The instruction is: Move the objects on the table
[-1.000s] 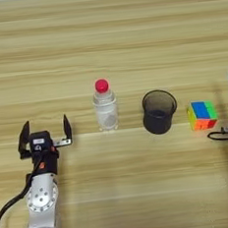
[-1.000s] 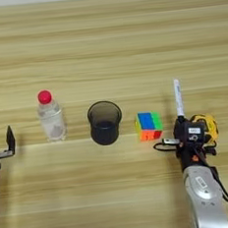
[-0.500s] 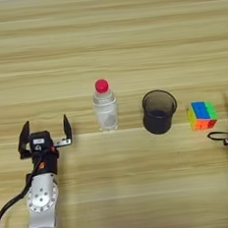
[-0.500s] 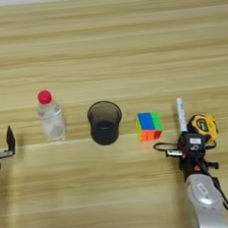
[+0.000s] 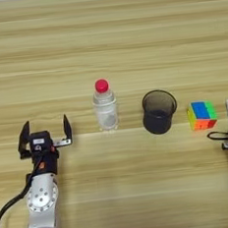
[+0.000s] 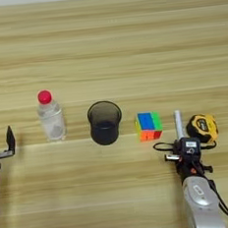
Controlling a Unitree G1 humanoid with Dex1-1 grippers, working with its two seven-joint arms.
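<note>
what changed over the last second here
The right gripper lowered the marker to the table, beside the tape measure, and is starting to open. The left gripper, bottle, cup and puzzle cube stayed put.

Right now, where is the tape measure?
The tape measure lies on the table's right side, seen only in the right eye view, just right of the white marker and beside the right tool.

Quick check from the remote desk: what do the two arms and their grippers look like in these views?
Both arms are silver-grey metal with a round joint disc. The left gripper has two black fingers on a black block with small red and white markings, and a black cable. The right gripper has a similar black block and cable loop.
</note>
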